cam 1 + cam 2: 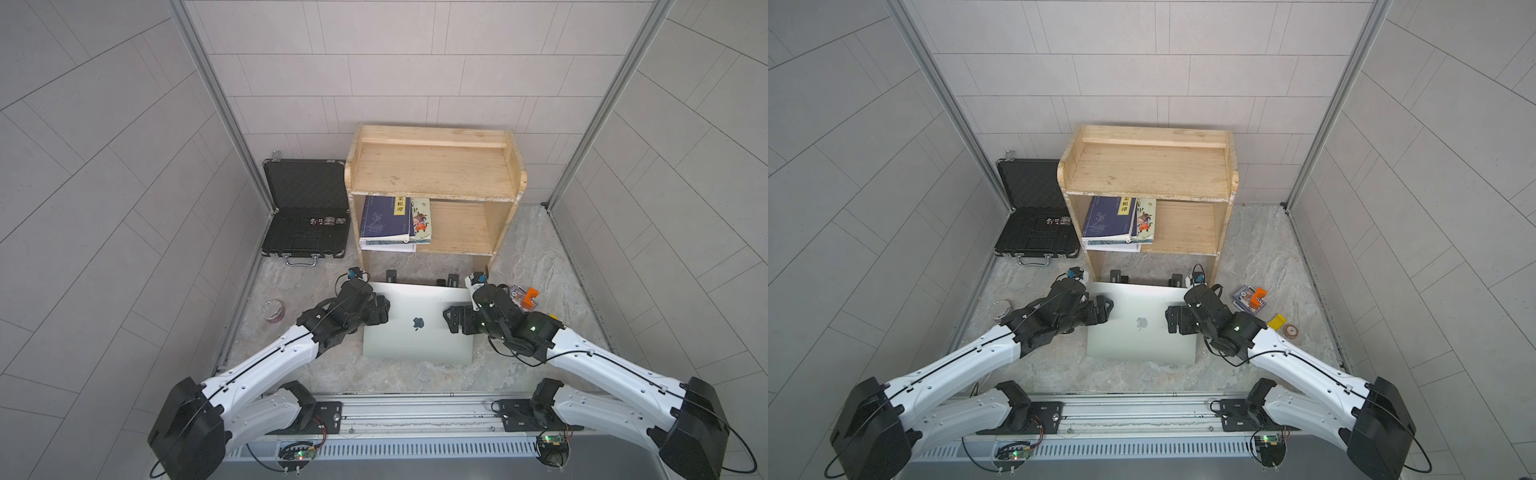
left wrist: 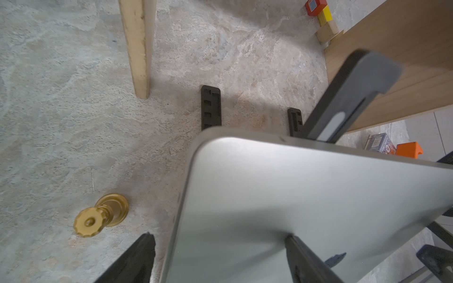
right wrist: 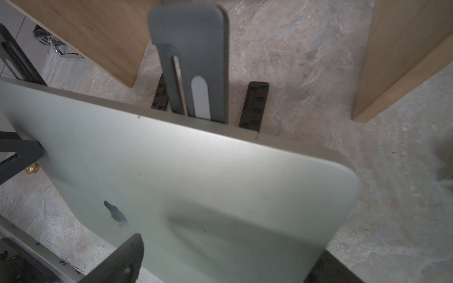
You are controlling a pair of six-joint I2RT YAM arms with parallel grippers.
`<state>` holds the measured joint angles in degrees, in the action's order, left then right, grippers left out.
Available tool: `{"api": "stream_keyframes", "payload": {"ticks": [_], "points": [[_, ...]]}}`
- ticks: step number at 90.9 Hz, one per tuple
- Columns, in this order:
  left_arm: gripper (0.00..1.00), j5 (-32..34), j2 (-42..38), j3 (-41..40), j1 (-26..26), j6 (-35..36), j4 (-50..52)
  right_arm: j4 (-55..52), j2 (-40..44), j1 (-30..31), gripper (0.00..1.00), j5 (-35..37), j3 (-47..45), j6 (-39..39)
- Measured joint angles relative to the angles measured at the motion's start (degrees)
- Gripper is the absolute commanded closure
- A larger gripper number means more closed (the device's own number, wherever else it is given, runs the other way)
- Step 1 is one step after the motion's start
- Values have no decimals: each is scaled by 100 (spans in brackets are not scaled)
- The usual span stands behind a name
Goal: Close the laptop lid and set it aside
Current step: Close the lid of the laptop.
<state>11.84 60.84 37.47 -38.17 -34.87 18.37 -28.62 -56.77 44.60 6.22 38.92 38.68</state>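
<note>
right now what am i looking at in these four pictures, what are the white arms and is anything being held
The white arms are robot arms, each ending in a two-fingered gripper. The two wide pictures come from one camera pair above the robot, so they nearly match. The close ones come from wrist cameras.

On a dark stand on the marbled table lies a silver laptop, apple logo up. Beyond it stands a wooden shelf holding books, an open black briefcase beside it. Playing cards lie near the right gripper; a brass knob shows in the left wrist view.

The left gripper and right gripper sit at the sides of the laptop lid, open: one finger over its back, one past its side edge. Nothing looks clamped; I cannot tell if the lid is fully shut.
</note>
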Motion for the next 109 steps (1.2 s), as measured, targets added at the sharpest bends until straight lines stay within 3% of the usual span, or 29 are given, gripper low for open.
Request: {"api": "stream_keyframes", "payload": {"ticks": [53,109], "points": [[16,-15,83,181,-208,92,20,-275,-133,-24,0,57,260,-76],[16,389,240,540,-446,181,278,-387,-433,-61,0,282,474,-164]]}}
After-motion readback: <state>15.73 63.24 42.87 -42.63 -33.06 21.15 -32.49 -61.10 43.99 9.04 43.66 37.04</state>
